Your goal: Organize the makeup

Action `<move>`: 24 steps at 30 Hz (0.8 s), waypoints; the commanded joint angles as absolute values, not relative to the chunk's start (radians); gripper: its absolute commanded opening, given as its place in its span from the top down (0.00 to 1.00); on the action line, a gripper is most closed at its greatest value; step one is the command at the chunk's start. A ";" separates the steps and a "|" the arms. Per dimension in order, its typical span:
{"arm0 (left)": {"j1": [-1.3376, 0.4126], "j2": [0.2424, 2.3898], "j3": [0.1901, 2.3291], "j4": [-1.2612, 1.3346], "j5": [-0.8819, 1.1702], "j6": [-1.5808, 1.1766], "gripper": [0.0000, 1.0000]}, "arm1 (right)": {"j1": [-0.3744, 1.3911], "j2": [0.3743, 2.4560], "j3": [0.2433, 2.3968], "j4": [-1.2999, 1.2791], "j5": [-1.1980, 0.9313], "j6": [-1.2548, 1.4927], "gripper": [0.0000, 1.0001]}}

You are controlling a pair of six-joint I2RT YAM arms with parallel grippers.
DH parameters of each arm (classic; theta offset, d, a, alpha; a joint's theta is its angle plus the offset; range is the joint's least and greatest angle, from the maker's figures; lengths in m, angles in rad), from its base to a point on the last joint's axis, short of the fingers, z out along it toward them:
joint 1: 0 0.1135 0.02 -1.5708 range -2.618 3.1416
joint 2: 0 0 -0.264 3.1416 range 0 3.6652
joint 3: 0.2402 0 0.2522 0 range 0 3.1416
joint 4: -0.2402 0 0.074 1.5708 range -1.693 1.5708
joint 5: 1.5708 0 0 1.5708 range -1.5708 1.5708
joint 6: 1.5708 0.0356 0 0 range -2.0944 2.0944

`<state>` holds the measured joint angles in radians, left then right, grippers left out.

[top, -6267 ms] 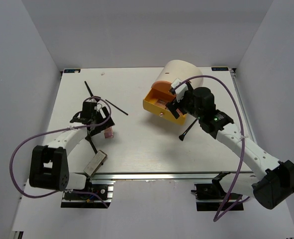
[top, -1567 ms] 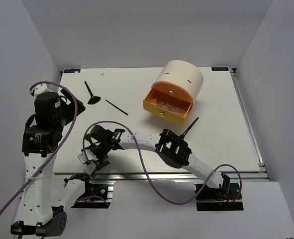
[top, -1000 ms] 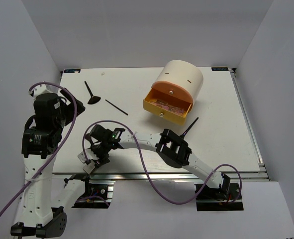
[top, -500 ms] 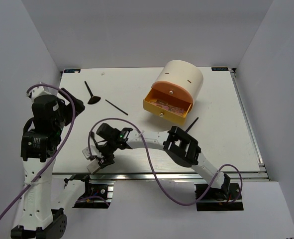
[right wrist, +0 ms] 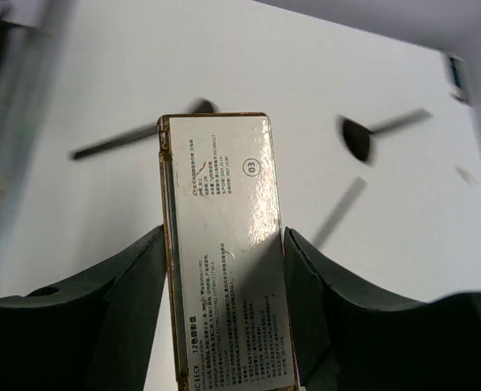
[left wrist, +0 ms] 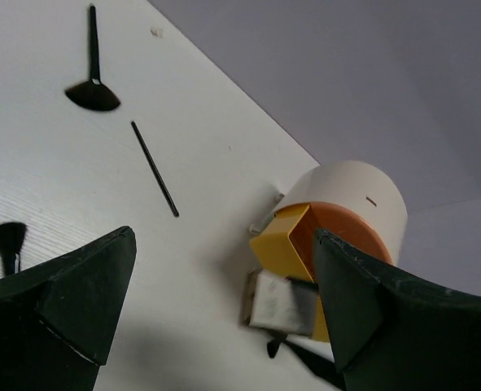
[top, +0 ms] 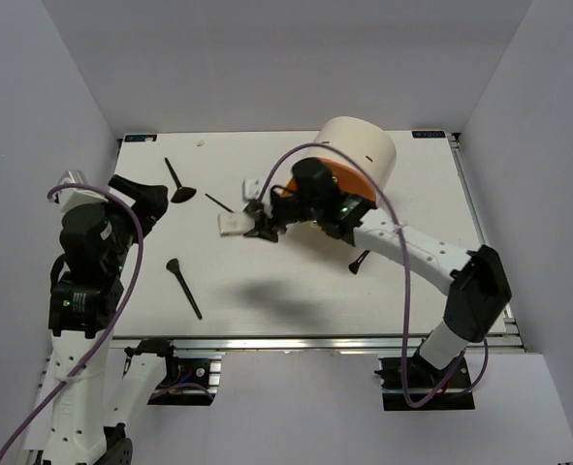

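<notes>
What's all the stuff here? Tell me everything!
Silvery-beige rectangular compact: one, silvery beige, up in the air.
Black fan-shaped brush: one, black, table's far left.
Thin black stick brush: one, black, beside it.
Black fluffy-tipped brush: one, black, near left.
Half-hidden black brush: one, black, partly under the right arm.
Cream cylindrical drawer unit: one, cream with yellow-orange drawer, far side.
Left gripper: one, black, open, left edge.
Right gripper: one, black, shut on the compact.

I am working in what looks like a robot test lab, with a white table [top: 431, 184] boxed in by plain pale walls [top: 44, 116], a metal rail [top: 305, 343] along its near edge, and purple cables [top: 406, 310] on the robot arms [top: 417, 254].
</notes>
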<state>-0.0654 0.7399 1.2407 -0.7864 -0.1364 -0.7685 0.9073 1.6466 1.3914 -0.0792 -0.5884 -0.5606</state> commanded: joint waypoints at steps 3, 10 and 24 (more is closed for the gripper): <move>-0.064 0.729 0.975 -0.507 0.151 -0.941 0.02 | 0.729 1.554 1.371 -0.130 -0.411 -0.523 0.94; -0.067 0.865 0.804 -0.269 0.423 -1.032 0.02 | 0.653 1.487 1.238 -0.055 -0.126 -0.541 0.96; -0.480 1.267 0.733 0.075 0.405 -1.164 0.09 | 0.612 1.496 1.230 -0.098 0.018 -0.558 0.30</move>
